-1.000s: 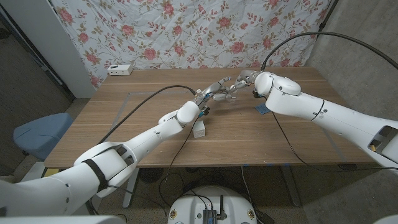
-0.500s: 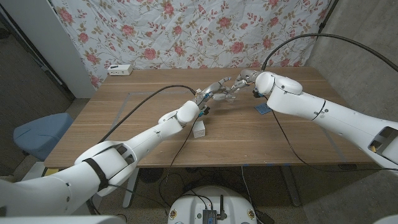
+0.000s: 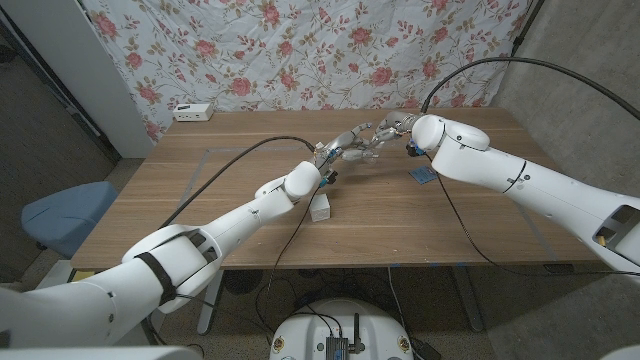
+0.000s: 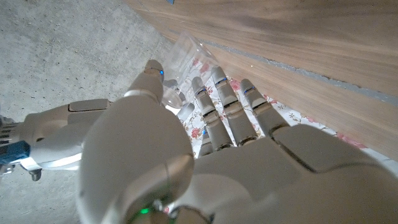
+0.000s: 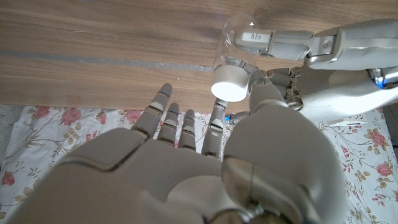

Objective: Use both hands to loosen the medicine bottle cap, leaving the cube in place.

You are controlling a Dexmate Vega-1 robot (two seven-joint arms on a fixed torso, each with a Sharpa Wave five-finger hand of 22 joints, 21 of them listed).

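Desk (image 3: 230,215): we saw a wide wooden top with a visible lengthwise grain and a smooth matte finish, carrying everything else.
Backdrop (image 3: 300,50): a pale cloth printed with pink roses hung behind the desk's far edge.
Left hand (image 3: 345,147): we saw it raised over the far middle of the desk, its grey fingers (image 5: 264,38) closed around the clear body of the bottle.
Right hand (image 3: 393,128): it met the left one from the opposite side, its fingers reaching toward the cap end; we could not tell whether they actually clamped the cap or only stood beside it.
Medicine bottle (image 5: 236,46): a small transparent plastic cylinder, held above the desk between the two hands; in the right wrist view we saw no contents through its wall.
Cap (image 5: 229,86): a round, smooth white disc closing the bottle's end, turned toward the right hand.
White box (image 3: 321,207): a small rectangular block lay on the desk just beside the left forearm.
Flat card: a small blue piece sat on the desk under the right arm, apart from both hands.
White device (image 3: 193,111): a small flat unit rested near the desk's far left corner.
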